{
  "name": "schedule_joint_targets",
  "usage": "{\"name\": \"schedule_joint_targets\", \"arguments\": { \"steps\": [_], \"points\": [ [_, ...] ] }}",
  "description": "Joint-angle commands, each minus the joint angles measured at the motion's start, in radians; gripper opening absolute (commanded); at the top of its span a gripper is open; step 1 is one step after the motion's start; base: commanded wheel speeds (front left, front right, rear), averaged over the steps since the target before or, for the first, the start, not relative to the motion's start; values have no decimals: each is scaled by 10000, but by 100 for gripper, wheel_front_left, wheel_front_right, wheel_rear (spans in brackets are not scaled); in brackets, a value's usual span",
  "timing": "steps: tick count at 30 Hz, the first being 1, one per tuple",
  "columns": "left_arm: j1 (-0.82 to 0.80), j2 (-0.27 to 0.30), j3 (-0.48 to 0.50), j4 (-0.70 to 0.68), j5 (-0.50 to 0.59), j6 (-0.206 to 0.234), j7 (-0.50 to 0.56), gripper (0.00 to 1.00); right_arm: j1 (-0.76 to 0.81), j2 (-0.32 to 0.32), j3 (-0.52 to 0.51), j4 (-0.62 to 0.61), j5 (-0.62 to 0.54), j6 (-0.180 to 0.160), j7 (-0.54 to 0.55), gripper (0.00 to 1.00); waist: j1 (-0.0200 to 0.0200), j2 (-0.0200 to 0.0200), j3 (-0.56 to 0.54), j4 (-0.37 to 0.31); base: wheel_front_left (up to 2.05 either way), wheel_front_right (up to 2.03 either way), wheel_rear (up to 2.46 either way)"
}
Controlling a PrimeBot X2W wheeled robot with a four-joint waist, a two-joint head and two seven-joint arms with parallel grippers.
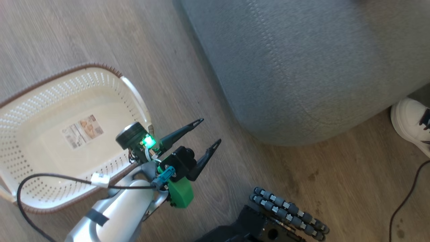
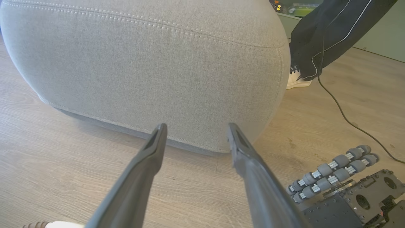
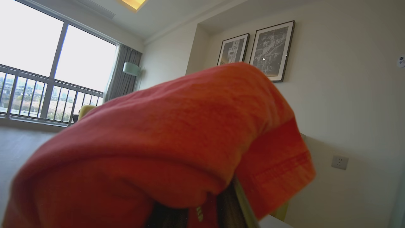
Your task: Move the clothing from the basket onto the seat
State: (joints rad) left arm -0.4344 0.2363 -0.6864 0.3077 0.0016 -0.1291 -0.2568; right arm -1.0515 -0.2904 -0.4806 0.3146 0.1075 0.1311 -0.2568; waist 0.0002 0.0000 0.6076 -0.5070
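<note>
The basket (image 1: 40, 97) lies on the wooden floor at the left, with just a label on its bottom. My left gripper (image 1: 210, 130) hovers beside the basket's right handle, open with nothing between its fingers. In the left wrist view the same gripper (image 2: 196, 125) points at the rounded front of the grey seat (image 2: 152, 63), a short way off it. The seat (image 1: 302, 67) fills the upper right of the head view. Red clothing (image 3: 177, 139) hangs draped over my right gripper, high up against the room's wall. A dark finger (image 3: 235, 205) shows under the cloth, shut on it.
A person's white shoe (image 1: 410, 122) and dark trouser leg (image 2: 319, 34) stand by the seat's right corner. A black cable (image 2: 345, 117) trails over the floor there. My base's grey rollers (image 1: 289, 213) sit at the bottom. Bare floor separates basket and seat.
</note>
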Motion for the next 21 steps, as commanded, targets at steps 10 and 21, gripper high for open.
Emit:
{"name": "schedule_joint_targets", "arguments": {
  "steps": [10, 21],
  "points": [
    [-599, 126, -99, -368, 181, 138, -49, 100, -1711, -819, -2452, 1473, -1528, -4, -49, 0, -2, 0, 1090, 782, 0, 0, 0],
    [-853, 132, -181, -682, 58, 321, -49, 100, -2241, -430, -2508, 3714, -2423, -4, -49, 0, -2, 0, 1806, 1278, 0, 0, 0]
  ]
}}
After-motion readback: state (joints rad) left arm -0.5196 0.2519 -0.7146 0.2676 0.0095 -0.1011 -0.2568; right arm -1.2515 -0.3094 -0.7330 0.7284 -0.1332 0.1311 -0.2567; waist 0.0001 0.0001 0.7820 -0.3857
